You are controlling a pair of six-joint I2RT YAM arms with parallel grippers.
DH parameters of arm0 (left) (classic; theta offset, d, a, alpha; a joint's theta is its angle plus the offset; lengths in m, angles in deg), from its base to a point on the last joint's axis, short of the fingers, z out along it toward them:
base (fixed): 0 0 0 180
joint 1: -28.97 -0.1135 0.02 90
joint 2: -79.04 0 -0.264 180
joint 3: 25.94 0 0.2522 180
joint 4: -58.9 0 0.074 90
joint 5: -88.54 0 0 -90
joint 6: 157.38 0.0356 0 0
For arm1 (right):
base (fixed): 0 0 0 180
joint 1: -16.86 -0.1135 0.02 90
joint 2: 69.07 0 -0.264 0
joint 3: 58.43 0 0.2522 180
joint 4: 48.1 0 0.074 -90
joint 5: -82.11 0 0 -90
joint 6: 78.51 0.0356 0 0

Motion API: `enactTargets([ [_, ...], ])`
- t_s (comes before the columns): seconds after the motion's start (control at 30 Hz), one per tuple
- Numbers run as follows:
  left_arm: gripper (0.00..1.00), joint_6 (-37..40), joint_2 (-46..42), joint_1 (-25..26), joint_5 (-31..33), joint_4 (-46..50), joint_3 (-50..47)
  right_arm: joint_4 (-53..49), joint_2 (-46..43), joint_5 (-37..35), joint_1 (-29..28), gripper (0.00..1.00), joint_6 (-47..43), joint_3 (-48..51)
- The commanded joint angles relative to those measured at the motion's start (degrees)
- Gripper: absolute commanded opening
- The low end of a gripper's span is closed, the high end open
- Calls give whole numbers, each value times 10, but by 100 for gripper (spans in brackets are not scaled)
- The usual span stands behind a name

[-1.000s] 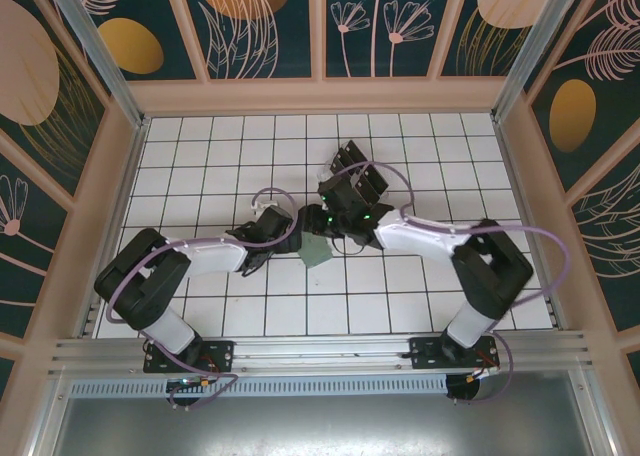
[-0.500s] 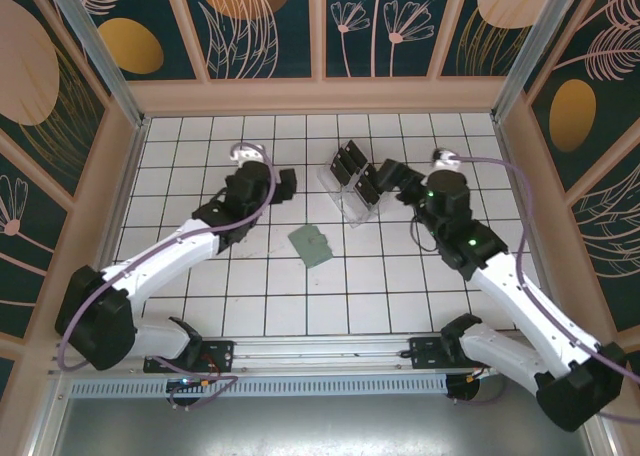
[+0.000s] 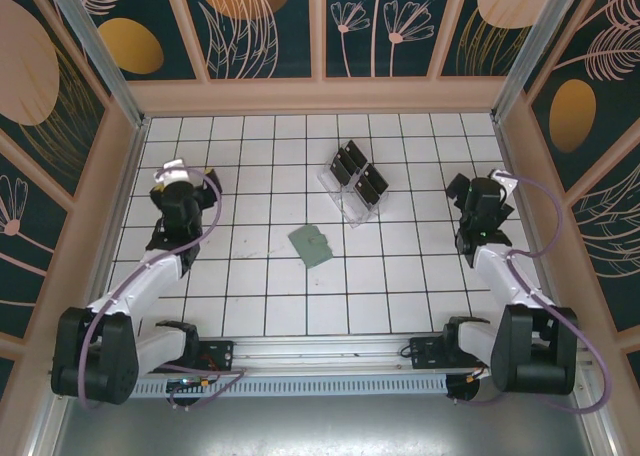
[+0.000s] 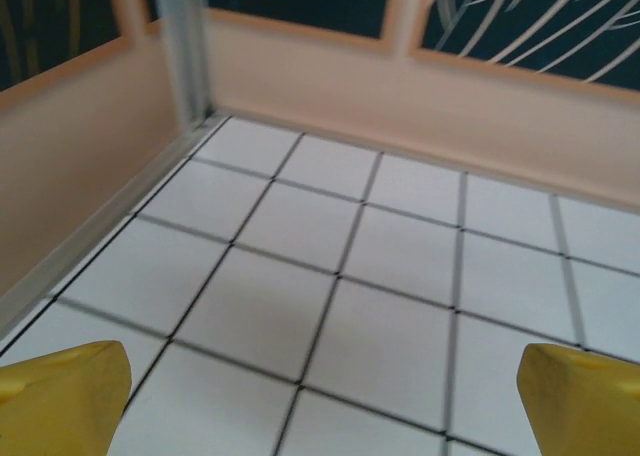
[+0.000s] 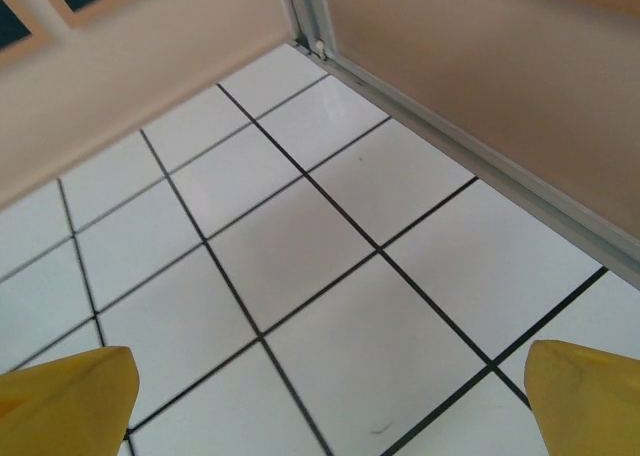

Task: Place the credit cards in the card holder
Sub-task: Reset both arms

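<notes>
The grey-green card holder (image 3: pixel 311 245) lies flat on the tiled floor near the middle, with nothing touching it. Several black credit cards (image 3: pixel 354 171) stand in a clear plastic slotted rack (image 3: pixel 351 210) just behind and to the right of it. My left gripper (image 3: pixel 188 179) is far off at the left side, open, its yellow fingertips (image 4: pixel 62 396) wide apart over bare tiles. At the right side my right gripper (image 3: pixel 478 190) is open too, with yellow fingertips (image 5: pixel 66 400) spread and nothing between them.
The left wall (image 4: pixel 70 176) and the back wall (image 4: pixel 420 96) stand close to the left gripper. A metal rail (image 5: pixel 460 146) along the right wall runs close by the right gripper. White tiles lie between both arms and the holder.
Both arms have pulled back from the middle of the floor to the left and right sides. The card holder and the rack of cards have stayed where they were.
</notes>
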Motion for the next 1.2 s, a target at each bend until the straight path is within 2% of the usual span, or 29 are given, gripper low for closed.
enactTargets([
  [0.0, 99, 31, -28, -14, -12, -108, -47, 135, 7, -21, 6, 99, -38, 32],
  [0.2, 98, 37, 10, -19, -2, -186, -100, 238, 65, -4, 6, 99, -66, 84],
  [0.3, 99, 61, 29, -19, 17, -264, -140, 284, 98, 11, 6, 99, -77, 105],
  [0.37, 99, 99, 59, -23, -4, -349, -165, 351, 120, 25, 6, 99, -90, 129],
  [0.47, 98, 100, 127, -44, -59, -431, -162, 458, 140, 68, 5, 99, -122, 157],
  [0.57, 99, 110, 203, -50, -82, -477, -145, 573, 176, 116, 3, 99, -129, 184],
  [0.63, 99, 87, 206, -78, -127, -454, -134, 657, 219, 132, -11, 99, -153, 208],
  [0.67, 98, 86, 212, -82, -139, -456, -134, 716, 247, 114, -24, 99, -167, 217],
  [0.7, 98, 93, 213, -82, -156, -454, -133, 711, 253, 108, -33, 99, -176, 217],
  [0.73, 98, 101, 220, -82, -171, -473, -138, 650, 237, 113, -37, 99, -178, 202],
  [0.83, 99, 105, 221, -82, -177, -504, -156, 640, 241, 127, -15, 98, -157, 190],
  [1.03, 99, 98, 225, -86, -183, -476, -140, 645, 243, 132, -11, 99, -153, 191],
  [1.1, 99, 98, 225, -87, -183, -477, -140, 671, 243, 76, -25, 99, -153, 204],
  [1.17, 99, 98, 225, -87, -183, -477, -141, 701, 245, 97, -29, 99, -166, 218],
])
